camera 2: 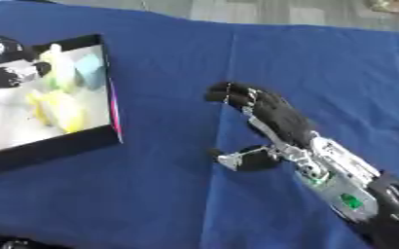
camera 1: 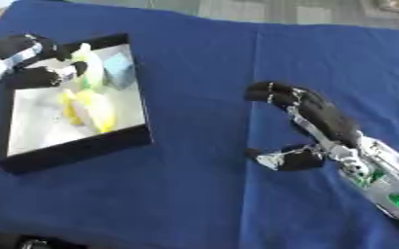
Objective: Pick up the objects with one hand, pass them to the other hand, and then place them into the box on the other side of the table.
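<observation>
So left hand (camera 1: 34, 73) open over pale thing in box (camera 1: 75, 151) | right hand (camera 1: 309, 116) open, empty

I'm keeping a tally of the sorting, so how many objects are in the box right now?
3 that I can make out: a light blue block at the far right of the box, a pale green object beside it, and a yellow one mid-box. More may be hidden.

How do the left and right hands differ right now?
The left hand is over the box, at a pale green item; the right hand is over the bare blue cloth, holding nothing. Both hands' fingers are spread open. Both are black.
</observation>
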Tool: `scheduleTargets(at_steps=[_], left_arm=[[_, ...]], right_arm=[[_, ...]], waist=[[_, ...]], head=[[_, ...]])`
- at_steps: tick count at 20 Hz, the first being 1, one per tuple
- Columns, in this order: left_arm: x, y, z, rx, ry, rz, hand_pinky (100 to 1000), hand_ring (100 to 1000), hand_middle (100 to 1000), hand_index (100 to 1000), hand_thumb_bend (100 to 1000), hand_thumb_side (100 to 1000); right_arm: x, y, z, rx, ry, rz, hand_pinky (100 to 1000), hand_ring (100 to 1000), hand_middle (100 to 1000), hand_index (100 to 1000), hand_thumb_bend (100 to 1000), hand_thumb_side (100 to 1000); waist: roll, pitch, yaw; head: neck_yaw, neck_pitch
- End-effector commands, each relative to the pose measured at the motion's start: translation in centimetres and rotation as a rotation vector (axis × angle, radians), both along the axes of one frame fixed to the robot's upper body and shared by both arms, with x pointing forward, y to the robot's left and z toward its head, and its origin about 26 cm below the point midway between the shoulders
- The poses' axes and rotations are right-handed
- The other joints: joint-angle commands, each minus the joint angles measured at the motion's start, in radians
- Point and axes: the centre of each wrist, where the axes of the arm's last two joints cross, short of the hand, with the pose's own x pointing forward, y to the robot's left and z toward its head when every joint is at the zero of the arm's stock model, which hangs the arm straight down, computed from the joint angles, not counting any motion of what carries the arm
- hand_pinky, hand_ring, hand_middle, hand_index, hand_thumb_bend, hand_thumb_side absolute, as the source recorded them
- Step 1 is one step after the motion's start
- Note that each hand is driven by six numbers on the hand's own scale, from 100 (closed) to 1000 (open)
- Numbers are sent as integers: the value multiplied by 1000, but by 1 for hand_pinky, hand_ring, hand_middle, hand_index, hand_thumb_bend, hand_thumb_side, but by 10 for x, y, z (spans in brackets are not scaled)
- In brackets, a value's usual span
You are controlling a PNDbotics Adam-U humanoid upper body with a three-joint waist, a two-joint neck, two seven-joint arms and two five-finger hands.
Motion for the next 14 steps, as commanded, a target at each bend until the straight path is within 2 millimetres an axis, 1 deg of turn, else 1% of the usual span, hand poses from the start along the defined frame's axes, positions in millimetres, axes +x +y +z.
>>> scheduleTargets(at_steps=[1, 2, 3, 4, 5, 6, 7, 8, 9, 10, 12, 14], left_arm=[[-2, 3, 16, -36, -43, 7, 1000, 835, 690, 806, 100, 763], [-4, 2, 17, -59, -43, 5, 1000, 813, 674, 766, 100, 709], [-5, 0, 18, -102, -38, -2, 1000, 794, 652, 722, 100, 699], [-7, -2, 20, -165, -21, -16, 1000, 766, 621, 700, 100, 699], [-10, -3, 24, -246, 1, -36, 1000, 748, 607, 694, 100, 680], [-14, -5, 29, -330, 14, -65, 1000, 730, 595, 684, 100, 630], [-19, -6, 34, -418, 18, -101, 1000, 728, 597, 685, 100, 632], [-24, -6, 39, -508, 26, -140, 1000, 727, 603, 694, 100, 658], [-28, -5, 43, -599, 44, -181, 1000, 733, 610, 702, 100, 665], [-31, -3, 45, -678, 63, -218, 1000, 732, 607, 704, 100, 660], [-36, 2, 47, -801, 100, -267, 1000, 734, 610, 708, 100, 663], [-42, 6, 47, -903, 124, -316, 1000, 742, 620, 714, 100, 673]], right_arm=[[-1, -2, 9, 4, -28, 2, 774, 769, 813, 842, 501, 216], [-1, -2, 9, 11, -28, 0, 771, 767, 813, 842, 486, 215], [-1, -2, 9, 22, -27, -6, 769, 765, 813, 841, 476, 210], [0, -4, 10, 37, -27, -15, 768, 763, 812, 840, 484, 189], [0, -6, 11, 55, -30, -26, 767, 763, 813, 841, 479, 183], [0, -8, 11, 75, -33, -35, 765, 762, 815, 842, 417, 166], [0, -11, 11, 98, -36, -46, 764, 762, 816, 843, 402, 157], [-1, -14, 12, 123, -41, -57, 763, 761, 818, 845, 356, 124], [-1, -18, 12, 153, -47, -71, 761, 760, 820, 846, 317, 102], [-1, -22, 12, 185, -53, -84, 756, 758, 823, 848, 268, 100], [-3, -30, 13, 257, -58, -109, 740, 750, 829, 853, 207, 100], [-5, -37, 10, 365, -19, -122, 721, 740, 839, 859, 154, 100]], waist=[[-1, -14, -2], [-1, -14, -2], [0, -14, -3], [0, -14, -4], [-1, -15, -6], [-2, -16, -9], [-3, -17, -11], [-5, -19, -15], [-6, -20, -18], [-8, -21, -22], [-10, -22, -29], [-12, -22, -35]], head=[[-8, -4], [-10, -4], [-13, -4], [-19, -3], [-28, -1], [-38, 2], [-51, 5], [-63, 6], [-74, 7], [-84, 7], [-98, 8], [-112, 8]])
